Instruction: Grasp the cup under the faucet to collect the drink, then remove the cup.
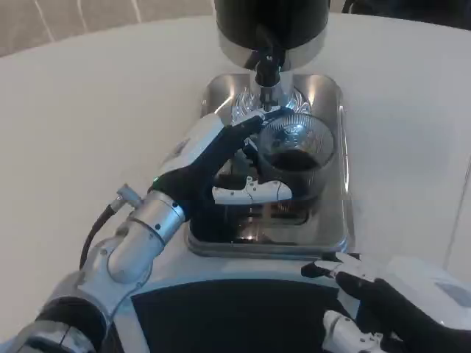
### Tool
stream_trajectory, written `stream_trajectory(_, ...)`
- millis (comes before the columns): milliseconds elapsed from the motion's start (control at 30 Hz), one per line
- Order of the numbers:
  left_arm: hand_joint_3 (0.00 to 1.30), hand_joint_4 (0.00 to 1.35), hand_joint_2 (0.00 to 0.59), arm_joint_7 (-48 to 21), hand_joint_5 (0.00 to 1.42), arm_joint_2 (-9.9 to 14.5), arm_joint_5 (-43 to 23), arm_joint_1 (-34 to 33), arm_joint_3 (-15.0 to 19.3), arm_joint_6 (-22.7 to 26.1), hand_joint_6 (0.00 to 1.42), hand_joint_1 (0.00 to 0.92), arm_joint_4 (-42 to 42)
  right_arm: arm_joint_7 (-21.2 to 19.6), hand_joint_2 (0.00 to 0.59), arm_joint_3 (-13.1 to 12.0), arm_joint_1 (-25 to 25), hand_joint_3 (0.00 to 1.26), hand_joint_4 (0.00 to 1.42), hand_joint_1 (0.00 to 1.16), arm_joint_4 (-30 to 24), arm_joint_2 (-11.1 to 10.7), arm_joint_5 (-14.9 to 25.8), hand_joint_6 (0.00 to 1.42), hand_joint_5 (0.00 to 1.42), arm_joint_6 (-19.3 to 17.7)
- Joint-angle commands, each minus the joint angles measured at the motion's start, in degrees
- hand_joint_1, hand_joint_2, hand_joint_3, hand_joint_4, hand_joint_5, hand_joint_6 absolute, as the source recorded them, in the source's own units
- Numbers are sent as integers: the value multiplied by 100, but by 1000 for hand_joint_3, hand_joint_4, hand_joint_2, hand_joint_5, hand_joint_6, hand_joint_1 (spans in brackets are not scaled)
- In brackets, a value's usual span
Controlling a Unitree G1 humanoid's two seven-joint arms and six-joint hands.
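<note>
A clear cup [296,156] with dark drink in its lower part is held up above the steel drip tray [330,103], right under the black faucet [268,65] of the dispenser [271,22]. My left hand [221,162] reaches in from the left and grips the cup: its upper fingers lie along the rim at the back left and its thumb wraps across the front wall. My right hand [386,309] rests low at the bottom right, in front of the tray, fingers apart and holding nothing.
The tray's front rim [265,248] lies just beyond the black panel [228,316] at the bottom edge. White table spreads out to the left [88,110] and right [412,132] of the tray.
</note>
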Motion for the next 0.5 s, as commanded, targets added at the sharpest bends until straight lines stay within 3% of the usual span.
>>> stream_trajectory(33,268,331,66,-45,692,-79,-24,64,23,121,985,457,117,-15,586,-28,22,166,51,0,-84,347,-49,48,0,60)
stream_trajectory(167,265,322,67,33,650,-130,-10,47,33,172,900,452,78,-22,586,36,36,171,52,3,-84,352,-105,48,0,112)
stream_trajectory(500,243,302,69,142,626,-194,63,-36,-23,433,874,434,67,-17,586,31,24,177,51,16,-84,334,-145,48,0,217)
